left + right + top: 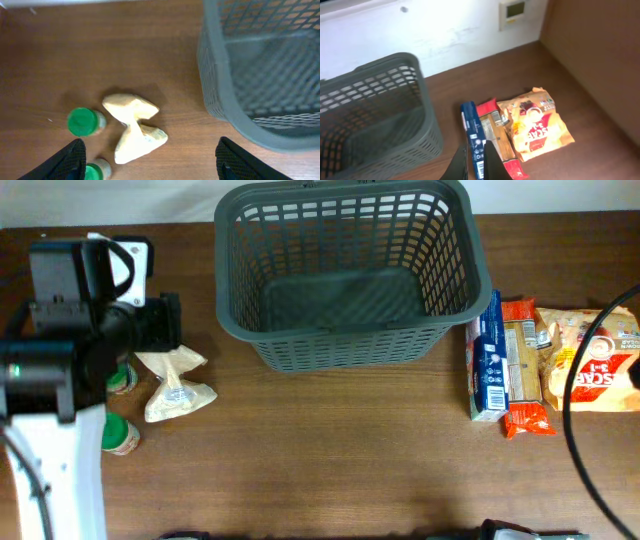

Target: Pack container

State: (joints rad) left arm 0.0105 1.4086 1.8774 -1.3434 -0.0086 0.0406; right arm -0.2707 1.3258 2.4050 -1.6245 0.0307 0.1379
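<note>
The dark grey basket (350,345) sits far and central on the bench (350,460), its slotted floor bare to view. On the left, the left tool (152,157) hangs released above a beige pouch (132,127) and two green-capped jars (82,121), one of them cut off by the frame edge. On the right, the right tool (477,162) is clenched on nothing above a blue box (472,132) and snack packets (537,127).

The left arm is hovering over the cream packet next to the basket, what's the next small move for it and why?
Probably lower the left tool straight down over the cream packet and close on it. Its fingers stand open, the packet lies below between them, and the basket is empty.
</note>
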